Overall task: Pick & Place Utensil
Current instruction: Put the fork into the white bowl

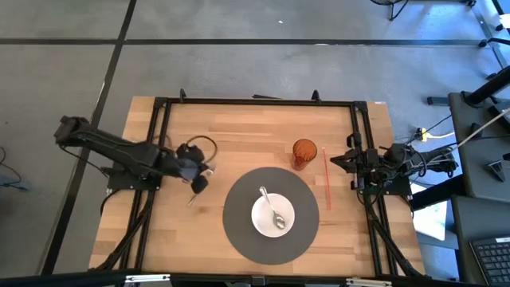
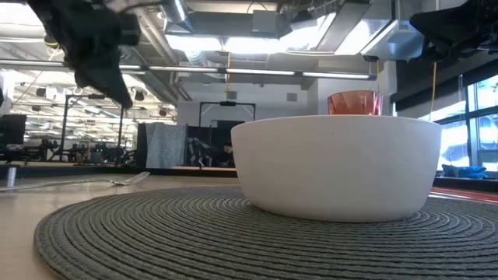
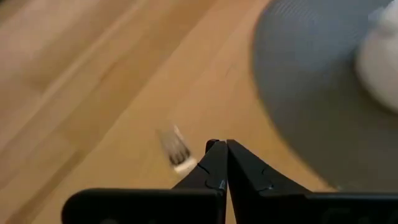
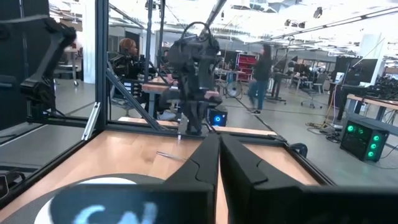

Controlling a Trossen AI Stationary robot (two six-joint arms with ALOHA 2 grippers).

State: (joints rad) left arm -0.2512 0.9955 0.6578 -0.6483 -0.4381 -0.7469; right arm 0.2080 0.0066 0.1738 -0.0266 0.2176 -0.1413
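Note:
A silver fork point(image 1: 191, 199) lies flat on the wooden table, left of the grey round placemat point(image 1: 239, 231); it also shows in the low view point(image 2: 117, 182) and, blurred, in the left wrist view point(image 3: 173, 149). My left gripper point(image 1: 197, 182) point(image 3: 222, 148) hangs shut above the fork, clear of the table point(image 2: 120, 93), touching nothing. A white bowl point(image 1: 273, 214) point(image 2: 334, 167) stands on the placemat with a silver spoon point(image 1: 273, 209) inside. My right gripper point(image 1: 335, 159) point(image 4: 219, 146) is shut and waits at the right side of the table.
An orange cup point(image 1: 304, 152) point(image 2: 355, 103) stands just beyond the placemat's far right rim. A thin red stick point(image 1: 327, 182) lies between the placemat and the right arm. A black frame point(image 1: 255, 102) borders the table. Bare wood lies along the far side.

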